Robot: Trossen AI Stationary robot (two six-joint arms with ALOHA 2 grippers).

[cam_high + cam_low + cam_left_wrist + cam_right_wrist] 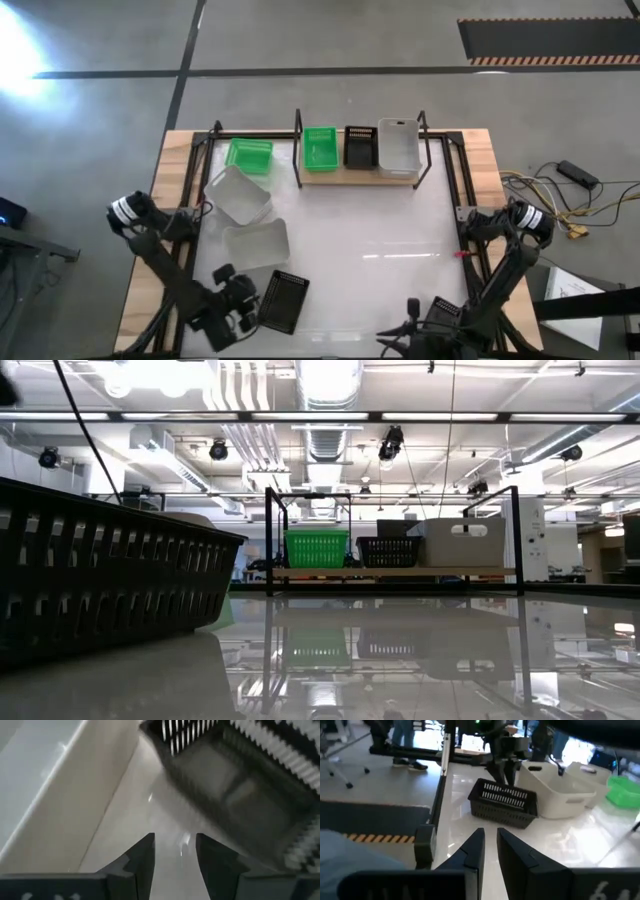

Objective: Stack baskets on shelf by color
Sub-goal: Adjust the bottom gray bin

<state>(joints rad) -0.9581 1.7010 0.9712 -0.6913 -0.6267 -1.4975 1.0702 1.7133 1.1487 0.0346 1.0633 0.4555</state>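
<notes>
White bench (380,280) is carrying the shelf (350,176) along its far edge, three colours standing sorted there; near its front-left corner, left gripper (243,312), fingers narrowly parted and empty, is approaching a loose black basket (283,300). Right gripper (400,340), fingers narrowly parted, is waiting at the front edge.

**Four cameras, one table**

The high view looks straight down on the whole table (400,260). The low view sits at tabletop level, facing the shelf (395,572) at 12 o'clock. Both wrist views look close past their fingers and share the loose black basket (504,802).
</notes>
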